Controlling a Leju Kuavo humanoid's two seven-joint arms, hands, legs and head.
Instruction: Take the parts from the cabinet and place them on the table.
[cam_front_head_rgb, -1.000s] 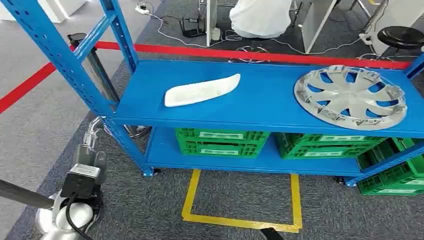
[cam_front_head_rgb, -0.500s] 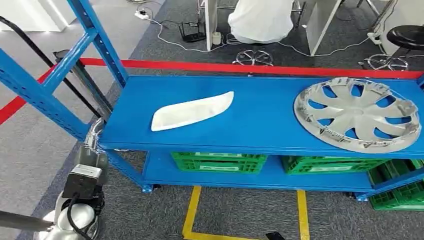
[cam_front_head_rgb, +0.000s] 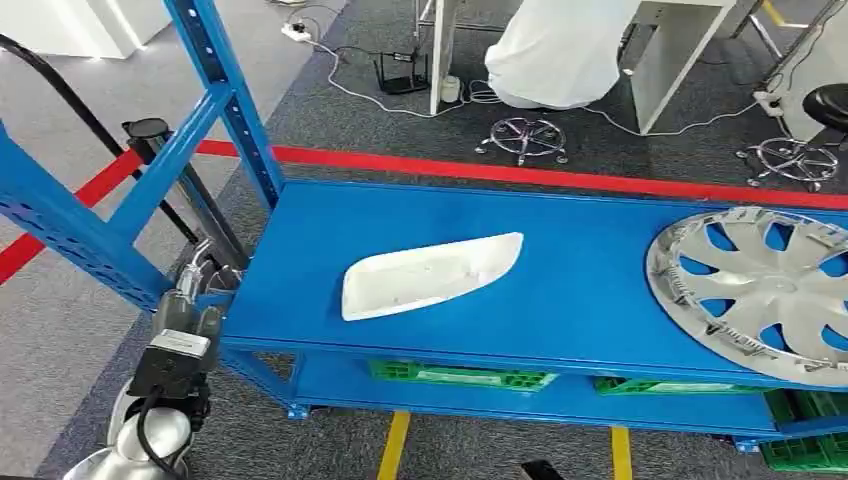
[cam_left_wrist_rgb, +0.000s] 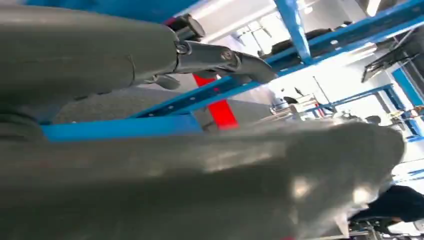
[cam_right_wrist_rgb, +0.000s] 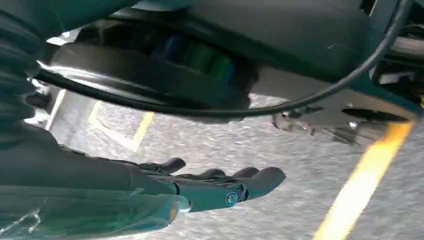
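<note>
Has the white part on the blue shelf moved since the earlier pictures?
No. The white part sits the same way relative to the hubcap on the blue shelf; the whole picture shifted, so the camera moved.

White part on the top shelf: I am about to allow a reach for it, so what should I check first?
1. White part lies free on the blue shelf: ok.
2. Wheel cover lies apart from it: ok.
3. Left hand holds nothing: ok.
4. Left hand is over the part: not ok, it is at the shelf's front left corner.
5. Right hand holds nothing, low over the floor: ok.
6. Where the table stands: cannot tell.
</note>
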